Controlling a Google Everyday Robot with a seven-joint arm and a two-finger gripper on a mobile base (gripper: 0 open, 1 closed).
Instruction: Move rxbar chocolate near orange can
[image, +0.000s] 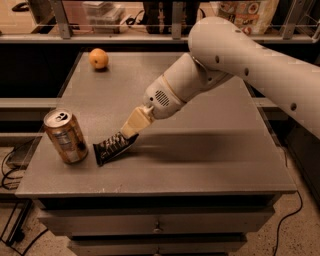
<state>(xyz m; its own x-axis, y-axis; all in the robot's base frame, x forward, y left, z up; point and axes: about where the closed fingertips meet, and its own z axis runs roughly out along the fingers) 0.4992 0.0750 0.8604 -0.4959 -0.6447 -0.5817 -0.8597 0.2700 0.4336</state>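
The rxbar chocolate (113, 147) is a small black wrapper with pale lettering, low over the grey table (200, 160) near its front left, its lower end at or just above the surface. My gripper (131, 132) is opening at the bar's upper right end, reaching down from the white arm at the upper right. The orange can (65, 137) stands upright just left of the bar, a small gap between them.
A round orange fruit (99, 58) lies at the table's back left. A shelf rail with boxes and cables runs behind the table. Drawers sit under the tabletop. Cables lie on the floor at the left and right.
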